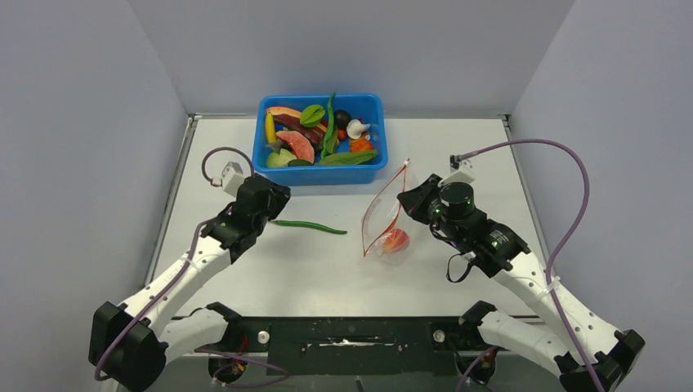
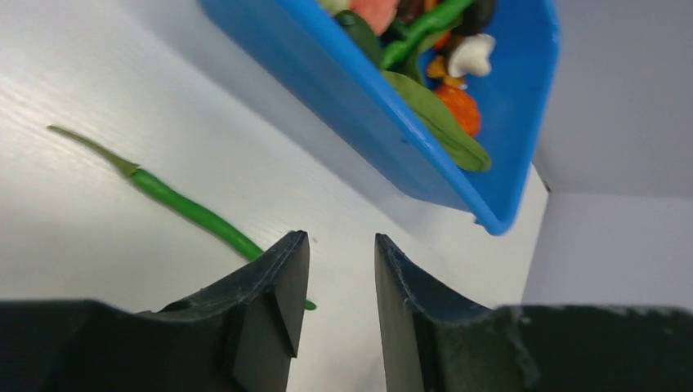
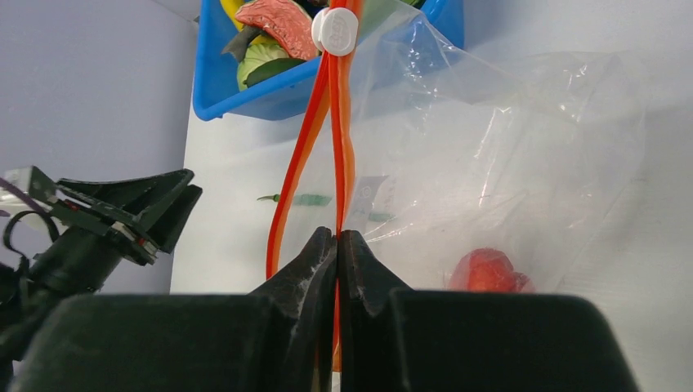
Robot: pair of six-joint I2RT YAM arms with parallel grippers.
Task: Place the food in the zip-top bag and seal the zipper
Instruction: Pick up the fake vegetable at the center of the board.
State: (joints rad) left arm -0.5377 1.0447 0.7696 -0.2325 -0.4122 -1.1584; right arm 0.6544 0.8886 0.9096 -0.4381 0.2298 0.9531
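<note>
1. Bare white surface [image 1: 327, 269] lies open between the long green bean pod [image 1: 309, 225] and the arm bases.
2. The blue plastic tub [image 1: 323, 173], heaped with toy foods, walls off the far side.
3. The clear crinkly plastic zip-top bag [image 1: 382, 214] stands upright to the right of the pod, its red-orange zipper strips [image 3: 327, 122] parted only narrowly.
4. The right fingers [image 3: 315, 269], pinched on one strip, block the bag's right side.
5. The left fingers [image 2: 278, 286], with a gap between them, crowd the pod's left end.

Tub [image 1: 320, 173] is recorded plain blue, table [image 1: 327, 269] white with faint grain, the loose pod [image 1: 309, 226] green. Zip-top bag [image 1: 380, 208] is noted clear; zipper [image 3: 343, 147] red-orange, slider [image 3: 335, 31] white, fruit [image 1: 395, 239] red. Left gripper [image 2: 339, 241] and right gripper [image 3: 338, 237] are seen black.
</note>
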